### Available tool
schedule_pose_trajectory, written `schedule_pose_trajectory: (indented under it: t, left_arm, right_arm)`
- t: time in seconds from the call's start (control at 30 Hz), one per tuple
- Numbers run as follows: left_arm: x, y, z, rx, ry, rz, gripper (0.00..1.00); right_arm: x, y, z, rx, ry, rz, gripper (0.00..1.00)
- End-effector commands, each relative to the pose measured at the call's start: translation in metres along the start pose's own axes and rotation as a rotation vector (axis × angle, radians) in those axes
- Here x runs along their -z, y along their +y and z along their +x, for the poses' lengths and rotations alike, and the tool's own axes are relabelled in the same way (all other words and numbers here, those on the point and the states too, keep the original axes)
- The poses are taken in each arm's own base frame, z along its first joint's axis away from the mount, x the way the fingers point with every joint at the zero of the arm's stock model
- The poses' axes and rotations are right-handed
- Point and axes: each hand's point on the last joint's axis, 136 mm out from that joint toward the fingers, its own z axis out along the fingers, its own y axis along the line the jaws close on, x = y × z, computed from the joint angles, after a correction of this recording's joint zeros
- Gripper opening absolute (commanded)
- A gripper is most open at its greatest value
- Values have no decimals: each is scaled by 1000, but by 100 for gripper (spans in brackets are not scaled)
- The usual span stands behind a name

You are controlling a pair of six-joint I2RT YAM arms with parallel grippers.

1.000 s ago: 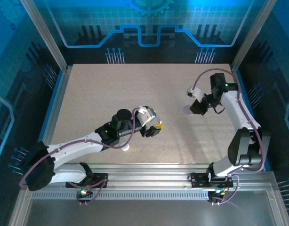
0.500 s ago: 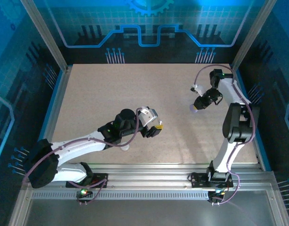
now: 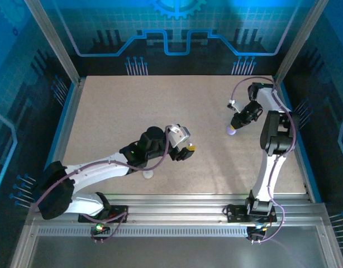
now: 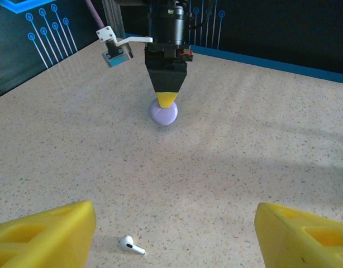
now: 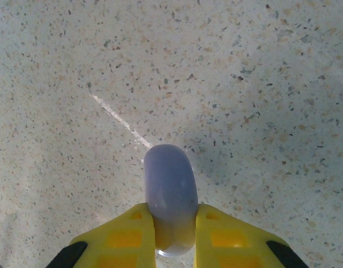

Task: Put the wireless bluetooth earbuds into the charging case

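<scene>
Earbud (image 4: 130,244) on table (image 4: 244,167), left of case (image 4: 163,114)

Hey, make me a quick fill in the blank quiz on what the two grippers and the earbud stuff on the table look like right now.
1. The right gripper is shut on the pale ___ charging case.
2. The left gripper hangs above the table with its jaws ___.
3. The earbud lying on the table below the left gripper is ___ in colour.

Missing words: purple; open; white.
</scene>
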Motion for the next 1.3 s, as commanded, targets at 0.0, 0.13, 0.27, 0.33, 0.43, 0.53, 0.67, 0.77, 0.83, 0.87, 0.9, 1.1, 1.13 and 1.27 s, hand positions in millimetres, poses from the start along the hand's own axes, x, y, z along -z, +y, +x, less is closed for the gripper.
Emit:
schedule_pose_trajectory:
  t: [0.0,0.13,0.27,0.33,0.43,0.53,0.67,0.77,0.83,0.87,0.9,1.1,1.13,1.27]
  left_arm:
    - [-4,-1,-10,3,-8,7,76]
    - [-8,-1,-10,2,-6,11,76]
    - [-12,0,-11,5,-5,15,76]
    - [-13,-1,-13,10,-8,18,76]
    - [-15,-2,-14,16,-10,28,75]
    - [-15,-3,-15,19,-15,32,75]
    - [-17,-2,-14,22,-14,29,75]
    - [-19,0,-12,23,1,17,75]
    - [-20,1,-12,22,2,17,75]
    - [-20,1,-12,21,3,16,75]
    - [-20,1,-13,21,2,16,75]
    - [-20,1,-15,18,-1,16,75]
    - [-21,1,-15,18,1,16,75]
    - [-22,1,-15,20,1,17,75]
  right_arm:
    - [2,-1,9,-34,35,-44,17]
    - [-4,-1,10,-34,48,-72,16]
    - [-8,-1,11,-39,57,-103,17]
    - [-9,-1,11,-41,58,-122,19]
    - [-12,-5,14,-48,75,-120,19]
    - [-14,-9,15,-61,80,-118,19]
    - [-13,-10,15,-64,74,-131,21]
    - [-14,-13,13,-70,69,-123,23]
    - [-15,-16,13,-75,69,-119,23]
    - [-15,-17,13,-76,69,-117,24]
    - [-16,-19,13,-80,69,-113,24]
    - [-15,-26,11,-95,65,-98,29]
    - [-16,-27,11,-97,65,-93,30]
    - [-15,-32,9,-102,59,-73,33]
